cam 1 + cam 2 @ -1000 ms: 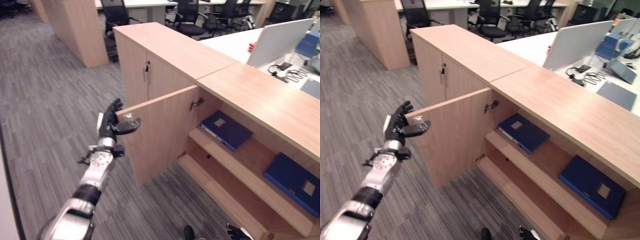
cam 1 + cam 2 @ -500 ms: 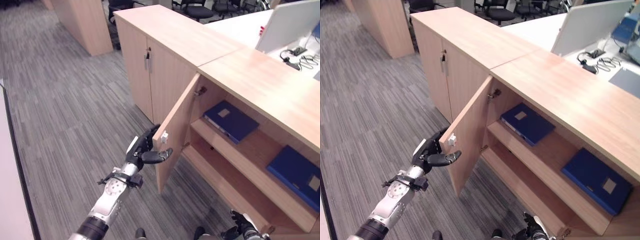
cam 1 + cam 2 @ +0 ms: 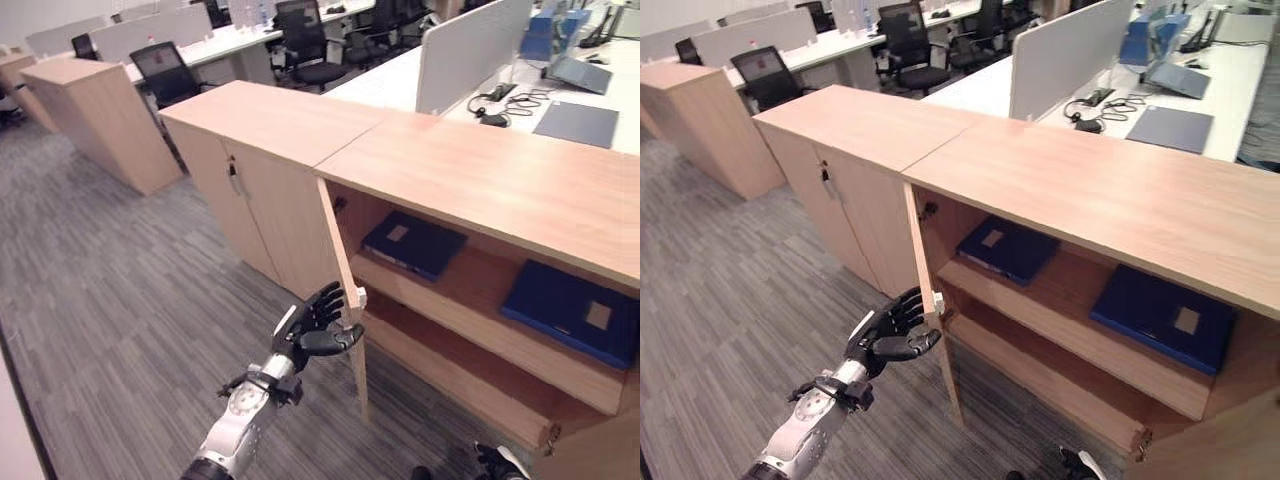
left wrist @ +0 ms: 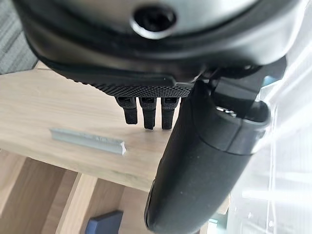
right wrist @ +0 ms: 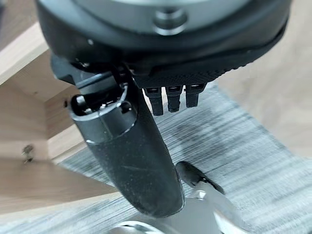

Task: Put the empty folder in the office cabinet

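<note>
Resting against the outer face of the cabinet door [image 3: 340, 270], the left hand [image 3: 312, 326] keeps straight fingers [image 4: 147, 111] beside the door's handle [image 4: 87, 140]; two blue folders [image 3: 412, 243] lie right of the door, on the upper shelf [image 3: 470, 320].

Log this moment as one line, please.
left hand: open, at cabinet door edge | door: partly open | two blue folders on shelf | right hand: open, idle, low
</note>
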{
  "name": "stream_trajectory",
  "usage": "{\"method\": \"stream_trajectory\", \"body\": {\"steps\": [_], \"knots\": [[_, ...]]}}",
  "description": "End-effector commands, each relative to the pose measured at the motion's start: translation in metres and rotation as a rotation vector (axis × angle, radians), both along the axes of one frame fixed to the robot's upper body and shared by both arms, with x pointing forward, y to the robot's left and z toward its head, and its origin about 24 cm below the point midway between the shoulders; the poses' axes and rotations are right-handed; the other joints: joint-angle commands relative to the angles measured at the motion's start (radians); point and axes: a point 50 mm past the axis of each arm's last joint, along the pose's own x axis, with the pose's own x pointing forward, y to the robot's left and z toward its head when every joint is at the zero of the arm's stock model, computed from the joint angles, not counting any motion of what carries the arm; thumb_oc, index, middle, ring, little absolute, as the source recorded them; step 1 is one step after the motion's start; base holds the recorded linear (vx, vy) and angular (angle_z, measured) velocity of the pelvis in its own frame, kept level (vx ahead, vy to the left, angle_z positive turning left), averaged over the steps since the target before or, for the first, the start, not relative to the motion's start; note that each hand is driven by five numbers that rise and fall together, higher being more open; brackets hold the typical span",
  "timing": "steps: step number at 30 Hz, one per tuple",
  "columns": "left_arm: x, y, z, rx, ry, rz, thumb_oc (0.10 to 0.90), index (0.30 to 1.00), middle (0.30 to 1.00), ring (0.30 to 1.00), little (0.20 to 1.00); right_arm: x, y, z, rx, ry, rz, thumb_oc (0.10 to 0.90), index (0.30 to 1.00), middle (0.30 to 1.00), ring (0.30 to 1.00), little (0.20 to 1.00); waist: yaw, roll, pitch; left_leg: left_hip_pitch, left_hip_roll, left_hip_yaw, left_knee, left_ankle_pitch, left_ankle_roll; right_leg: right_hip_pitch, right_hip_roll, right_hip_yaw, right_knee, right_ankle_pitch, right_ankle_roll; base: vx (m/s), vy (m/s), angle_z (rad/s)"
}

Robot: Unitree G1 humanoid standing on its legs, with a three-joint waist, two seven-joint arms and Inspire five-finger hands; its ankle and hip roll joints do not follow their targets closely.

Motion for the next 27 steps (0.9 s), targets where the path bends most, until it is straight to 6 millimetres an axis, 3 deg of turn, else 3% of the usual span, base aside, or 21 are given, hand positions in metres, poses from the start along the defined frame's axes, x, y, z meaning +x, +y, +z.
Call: {"method": "stream_trajectory", "body": {"steps": [1, 3, 6, 11, 16, 19, 20, 21, 22, 24, 27], "knots": [[0.044, -0.016, 0.063, -0.029, -0.305, 0.022, 0.800, 0.900, 0.900, 0.900, 0.900, 0.018, -0.018, 0.010, -0.058, -0.051, -0.001, 0.800, 0.900, 0.900, 0.900, 0.900, -0.041, -0.024, 0.020, -0.161, 0.032, -0.198, 0.223, 0.100, -0.028, 0.109, 0.004, 0.053, 0.007, -0.195, 0.011, 0.09, -0.039, -0.77], [0.047, -0.017, 0.063, -0.046, -0.301, 0.048, 0.800, 0.900, 0.900, 0.900, 0.900, 0.015, -0.019, 0.010, -0.060, -0.039, -0.002, 0.800, 0.900, 0.900, 0.900, 0.900, -0.039, -0.027, 0.016, -0.174, 0.011, -0.236, 0.209, 0.096, -0.020, 0.099, 0.002, 0.075, 0.005, -0.190, 0.013, 0.05, -0.014, -1.15], [0.057, -0.012, 0.074, -0.063, -0.338, 0.109, 0.800, 0.900, 0.900, 0.900, 0.900, 0.007, -0.023, 0.008, -0.067, -0.011, -0.020, 0.800, 0.900, 0.900, 0.900, 0.900, -0.029, -0.038, 0.010, -0.183, -0.051, -0.343, 0.093, 0.029, -0.003, 0.093, -0.010, 0.142, 0.006, -0.193, 0.025, 0.12, 0.014, -1.15], [0.078, 0.017, 0.087, -0.012, -0.376, 0.260, 0.800, 0.900, 0.900, 0.900, 0.900, 0.008, -0.025, 0.009, -0.070, -0.015, -0.021, 0.800, 0.900, 0.900, 0.900, 0.900, -0.017, -0.041, 0.010, -0.261, -0.110, -0.476, -0.017, 0.064, -0.005, 0.095, 0.010, 0.247, 0.001, -0.200, 0.029, 0.18, 0.011, -0.76], [0.093, 0.062, 0.085, 0.102, -0.335, 0.428, 0.800, 0.900, 0.900, 0.900, 0.900, 0.009, -0.020, 0.008, -0.047, -0.015, -0.019, 0.800, 0.900, 0.900, 0.900, 0.900, -0.037, -0.038, -0.009, -0.212, -0.105, -0.424, -0.086, 0.062, -0.001, 0.103, 0.011, 0.324, 0.004, -0.209, 0.046, 0.18, 0.115, -0.84], [0.100, 0.097, 0.088, 0.163, -0.301, 0.540, 0.800, 0.900, 0.900, 0.900, 0.900, 0.015, -0.014, 0.008, -0.019, -0.037, -0.012, 0.800, 0.900, 0.900, 0.900, 0.900, -0.049, -0.056, -0.030, -0.177, -0.110, -0.366, -0.093, 0.048, 0.010, 0.086, -0.007, 0.376, 0.021, -0.204, 0.066, 0.16, 0.137, -0.55], [0.100, 0.096, 0.088, 0.163, -0.302, 0.539, 0.800, 0.900, 0.900, 0.900, 0.900, 0.015, -0.014, 0.008, -0.019, -0.037, -0.012, 0.800, 0.900, 0.900, 0.900, 0.900, -0.048, -0.057, -0.030, -0.177, -0.110, -0.365, -0.093, 0.048, 0.010, 0.086, -0.007, 0.377, 0.021, -0.204, 0.066, 0.17, 0.165, -1.20], [0.104, 0.120, 0.092, 0.214, -0.273, 0.609, 0.800, 0.900, 0.900, 0.900, 0.900, 0.016, -0.010, 0.007, 0.001, -0.045, -0.017, 0.800, 0.900, 0.900, 0.900, 0.900, -0.056, -0.066, -0.042, -0.157, -0.115, -0.324, -0.094, 0.037, 0.018, 0.075, -0.025, 0.401, 0.035, -0.202, 0.080, 0.11, 0.121, -1.32], [0.104, 0.120, 0.092, 0.214, -0.273, 0.609, 0.800, 0.900, 0.900, 0.900, 0.900, 0.016, -0.010, 0.007, 0.001, -0.045, -0.017, 0.800, 0.900, 0.900, 0.900, 0.900, -0.055, -0.066, -0.042, -0.157, -0.115, -0.324, -0.094, 0.037, 0.018, 0.075, -0.025, 0.402, 0.035, -0.202, 0.080, 0.19, 0.249, -1.07], [0.109, 0.155, 0.107, 0.283, -0.252, 0.713, 0.800, 0.900, 0.900, 0.900, 0.900, 0.015, -0.005, 0.006, 0.028, -0.056, -0.010, 0.800, 0.900, 0.900, 0.900, 0.900, -0.085, -0.077, -0.056, -0.136, -0.129, -0.277, -0.101, 0.013, 0.035, 0.046, -0.050, 0.425, 0.069, -0.197, 0.110, 0.13, 0.232, -0.41], [0.110, 0.174, 0.121, 0.329, -0.255, 0.757, 0.800, 0.900, 0.900, 0.900, 0.900, 0.017, -0.003, 0.007, 0.038, -0.061, 0.005, 0.800, 0.900, 0.900, 0.900, 0.900, -0.092, -0.086, -0.061, -0.132, -0.138, -0.247, -0.105, 0.001, 0.043, 0.019, -0.064, 0.438, 0.088, -0.193, 0.128, 0.06, 0.161, -0.39]]}}
